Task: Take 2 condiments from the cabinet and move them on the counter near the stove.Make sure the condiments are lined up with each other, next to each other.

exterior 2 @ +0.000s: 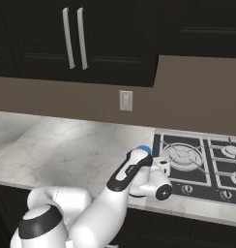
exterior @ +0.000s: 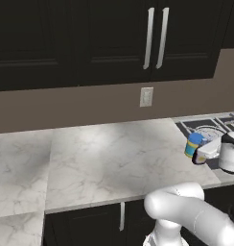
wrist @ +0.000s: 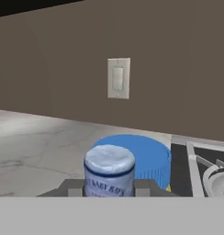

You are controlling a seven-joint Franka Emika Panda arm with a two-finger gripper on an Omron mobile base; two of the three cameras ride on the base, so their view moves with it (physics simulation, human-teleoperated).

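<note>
Marbled white-grey counter [exterior: 114,158] runs L-shaped under the wall, w/ a thin pale front edge. Black stove [exterior 2: 202,164] sits flush in it at the right end. Blue-lid jar [exterior: 193,145] stands on the counter just beside the stove's left edge; small bottle [wrist: 109,170] is right in front of the jar, its base hidden.

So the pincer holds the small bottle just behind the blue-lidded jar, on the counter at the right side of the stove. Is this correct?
Not fully. The jar and the pincer with the bottle are on the counter at the left side of the stove, not the right; the right base view shows it. The bottle is also in front of the jar, not behind it.
</note>
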